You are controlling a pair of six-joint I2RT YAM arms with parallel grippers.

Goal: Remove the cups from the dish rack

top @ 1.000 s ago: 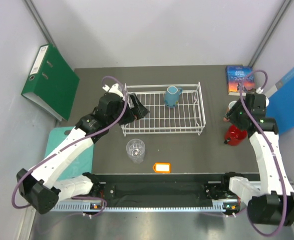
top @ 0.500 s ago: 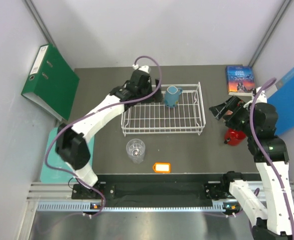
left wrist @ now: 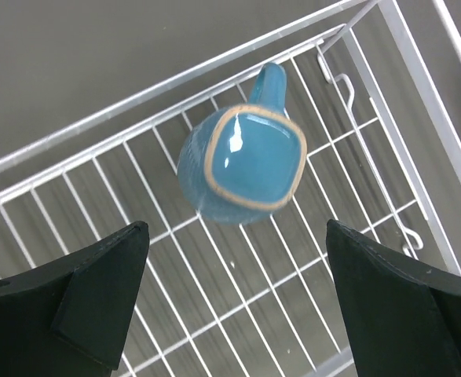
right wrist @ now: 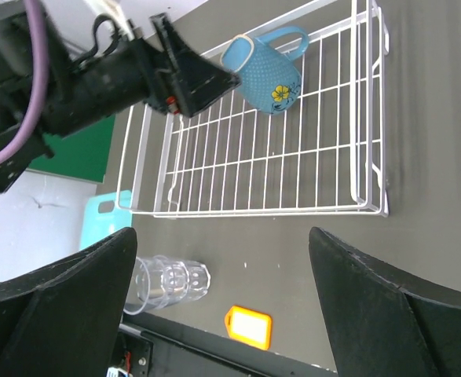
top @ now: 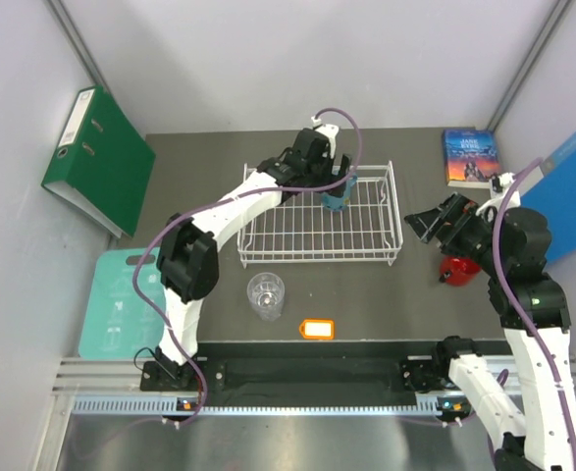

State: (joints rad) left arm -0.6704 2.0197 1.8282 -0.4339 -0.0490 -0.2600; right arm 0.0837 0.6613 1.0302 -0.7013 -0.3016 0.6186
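Our left gripper (left wrist: 236, 259) hangs with its jaws spread wide above the light blue mug (left wrist: 242, 169), a finger to either side, ready to bracket its body. The mug stands upside down at the far edge of the dish rack (top: 317, 260). Our right gripper (right wrist: 222, 236), also released and empty, hovers off the rack's right edge. The red mug (top: 457, 267) and the glass tumbler (top: 266, 294) sit on the table outside the rack.

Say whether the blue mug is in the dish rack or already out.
In: the blue mug sits on the dish rack's wire floor.
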